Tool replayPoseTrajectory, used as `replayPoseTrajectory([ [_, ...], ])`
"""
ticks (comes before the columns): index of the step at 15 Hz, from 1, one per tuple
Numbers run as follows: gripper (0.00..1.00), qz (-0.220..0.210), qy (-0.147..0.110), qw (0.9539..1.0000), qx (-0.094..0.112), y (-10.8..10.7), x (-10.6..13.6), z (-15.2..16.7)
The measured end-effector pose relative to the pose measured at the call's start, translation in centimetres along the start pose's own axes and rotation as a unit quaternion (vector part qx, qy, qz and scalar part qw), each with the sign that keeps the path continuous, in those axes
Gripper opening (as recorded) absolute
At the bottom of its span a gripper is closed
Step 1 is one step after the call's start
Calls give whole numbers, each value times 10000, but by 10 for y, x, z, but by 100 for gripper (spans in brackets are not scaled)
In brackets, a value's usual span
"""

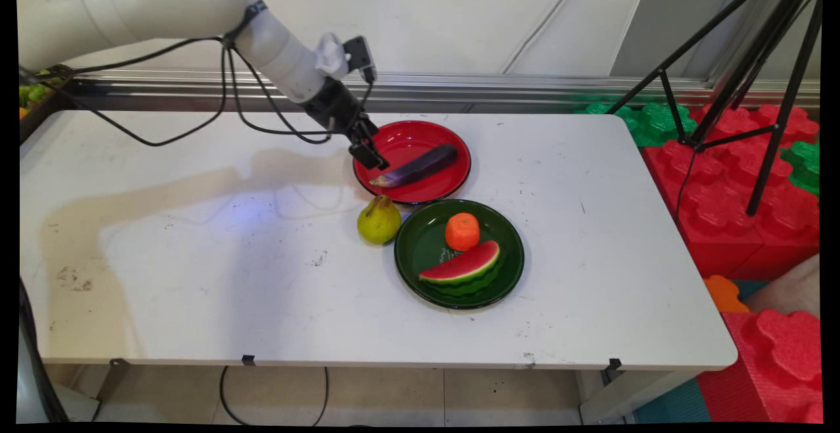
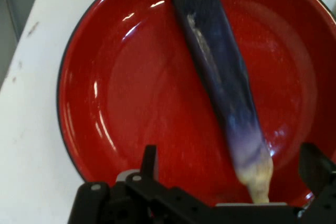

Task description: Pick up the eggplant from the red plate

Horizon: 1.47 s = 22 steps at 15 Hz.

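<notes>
A purple eggplant lies across the red plate at the table's back middle, its pale stem end pointing to the plate's near-left rim. My gripper hangs low over that rim, open, just above the stem end. In the hand view the eggplant runs up the red plate. The gripper has its two fingers standing wide on either side of the stem tip, apart from it.
A yellow-green pear stands on the table just in front of the red plate. Beside it a green plate holds an orange and a watermelon slice. A black tripod and red foam blocks stand off the table's right end.
</notes>
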Motion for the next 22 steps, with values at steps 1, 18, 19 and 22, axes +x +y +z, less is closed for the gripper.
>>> replayPoseTrajectory([
  [1,100,1,-13,10000,-12,1,3,7],
  [18,100,-202,-140,9997,-88,4,17,70],
  [19,100,-208,-139,9996,-88,4,17,71],
  [22,0,-224,-134,9996,-99,4,19,75],
])
